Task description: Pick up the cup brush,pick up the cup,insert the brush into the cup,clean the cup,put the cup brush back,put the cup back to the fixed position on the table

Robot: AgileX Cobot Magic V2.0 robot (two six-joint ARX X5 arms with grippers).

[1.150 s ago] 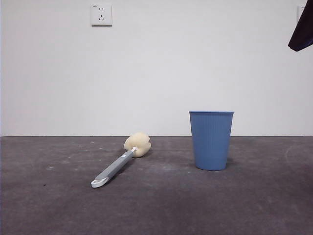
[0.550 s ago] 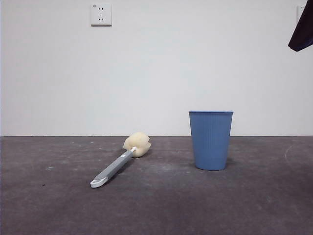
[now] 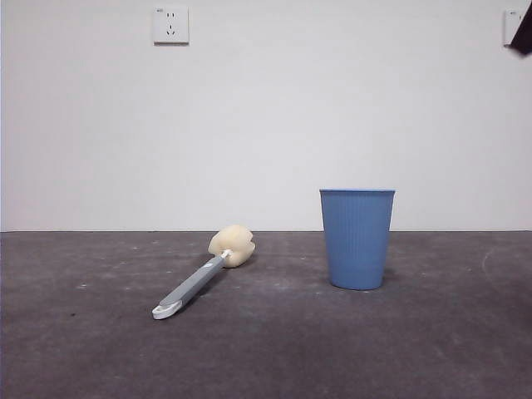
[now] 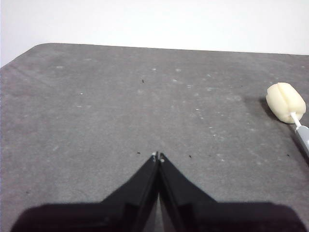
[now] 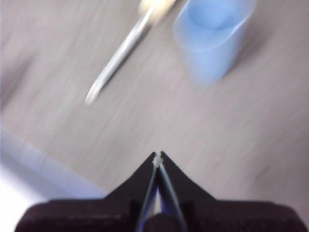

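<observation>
The cup brush point(image 3: 199, 278) lies flat on the table point(image 3: 266, 349), left of centre, its pale yellow sponge head toward the wall and its white loop toward the front. The blue ribbed cup point(image 3: 357, 238) stands upright to its right, apart from it. My left gripper point(image 4: 158, 157) is shut and empty above bare table, with the sponge head point(image 4: 286, 103) off to one side. My right gripper point(image 5: 158, 157) is shut and empty, high above the table; its blurred view shows the brush point(image 5: 124, 48) and the cup point(image 5: 212, 34) below. A black arm tip point(image 3: 524, 33) shows at the top right corner.
A white wall stands behind the table with a socket point(image 3: 170, 25) high on the left. The table's rounded far corner point(image 4: 38, 48) shows in the left wrist view.
The black arm tip at the top right corner has drawn up and out, showing far less than before. The brush and the cup have not moved.
</observation>
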